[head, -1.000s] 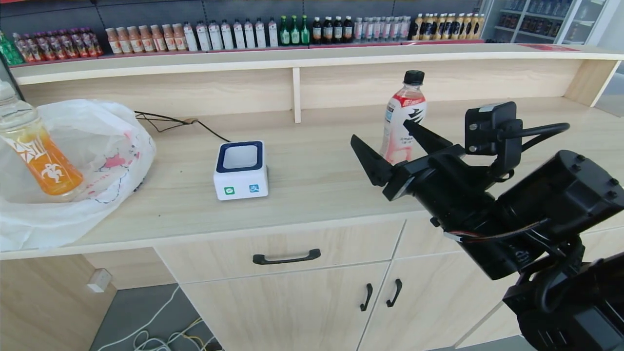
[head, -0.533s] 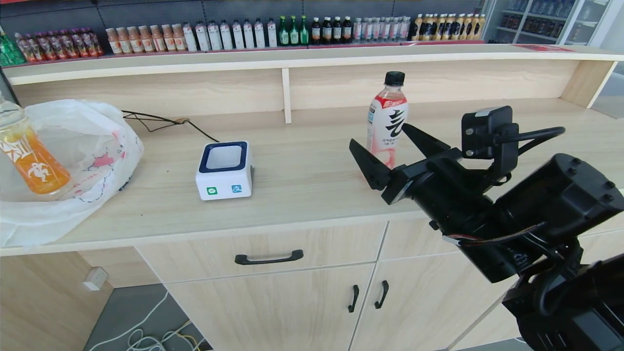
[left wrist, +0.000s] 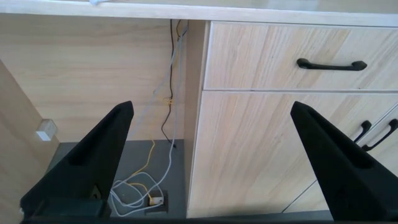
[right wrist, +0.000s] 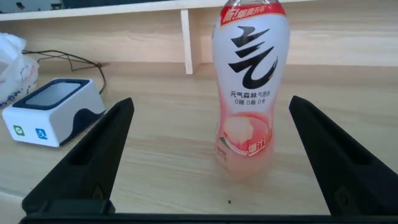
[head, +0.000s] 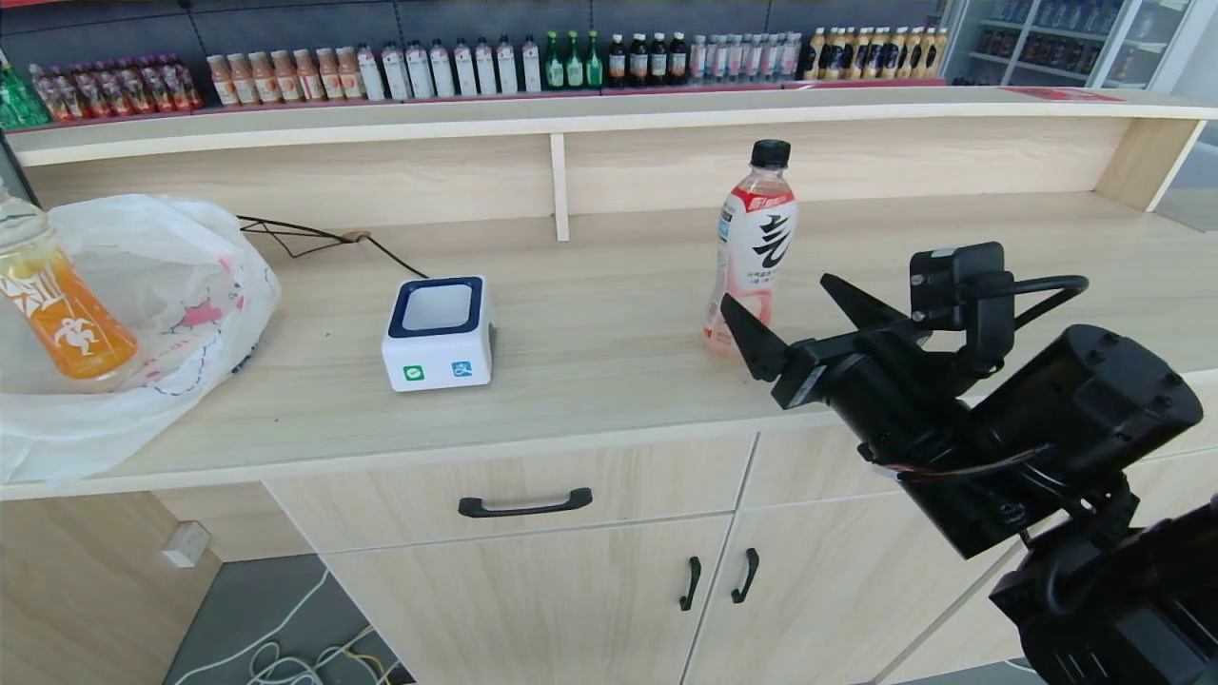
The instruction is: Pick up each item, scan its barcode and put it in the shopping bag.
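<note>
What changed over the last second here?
The open right gripper dropped lower, toward the base of the pink bottle, without taking hold. The early sideways shift is the head camera's. Bottle, scanner, shopping bag and orange bottle stayed put.

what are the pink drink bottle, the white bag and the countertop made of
The pink drink bottle with a black cap looks like clear glossy plastic: liquid shows through below a printed wrap label. The white shopping bag seems thin plastic film, going by its crumpled, slumped folds. The light countertop has a matte wood-grain face; laminate or solid wood, the look leaves open.
</note>
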`<state>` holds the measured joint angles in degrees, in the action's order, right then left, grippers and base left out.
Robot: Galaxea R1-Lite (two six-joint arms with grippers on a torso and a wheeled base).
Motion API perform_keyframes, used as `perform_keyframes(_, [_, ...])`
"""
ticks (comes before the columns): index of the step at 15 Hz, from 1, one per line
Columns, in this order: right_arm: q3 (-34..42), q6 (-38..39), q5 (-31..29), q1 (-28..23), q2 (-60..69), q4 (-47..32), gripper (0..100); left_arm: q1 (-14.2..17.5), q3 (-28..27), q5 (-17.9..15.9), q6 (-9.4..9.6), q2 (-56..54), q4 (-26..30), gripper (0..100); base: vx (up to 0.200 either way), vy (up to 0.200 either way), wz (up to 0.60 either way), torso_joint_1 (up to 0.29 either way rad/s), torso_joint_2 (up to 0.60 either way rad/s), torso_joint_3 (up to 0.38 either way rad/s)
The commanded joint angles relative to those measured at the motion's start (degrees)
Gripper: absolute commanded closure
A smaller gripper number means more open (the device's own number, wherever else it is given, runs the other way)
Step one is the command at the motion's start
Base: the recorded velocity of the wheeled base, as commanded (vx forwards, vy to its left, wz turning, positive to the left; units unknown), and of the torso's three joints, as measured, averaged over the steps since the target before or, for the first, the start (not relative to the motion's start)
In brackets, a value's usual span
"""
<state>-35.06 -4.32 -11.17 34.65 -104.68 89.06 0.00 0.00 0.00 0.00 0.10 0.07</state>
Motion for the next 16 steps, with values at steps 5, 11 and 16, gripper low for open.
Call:
perform_keyframes(5, [-1.85, -0.17, 0.09, -3.27, 1.67, -9.52, 0, 0.0, 0.0, 0.0, 0.0, -0.01, 0.01, 0, 0.0, 0.0, 0.0, 0.0, 0.0, 0.0])
perform_keyframes(11, [-9.68, 0.27, 0.53, -6.17, 1.85, -20.42, 0, 0.0, 0.0, 0.0, 0.0, -0.01, 0.01, 0, 0.0, 0.0, 0.0, 0.0, 0.0, 0.0])
perform_keyframes(16, [-10.91, 0.89, 1.15, -7.49, -0.44, -21.56, 0, 0.0, 0.0, 0.0, -0.09, -0.01, 0.01, 0, 0.0, 0.0, 0.0, 0.0, 0.0, 0.0])
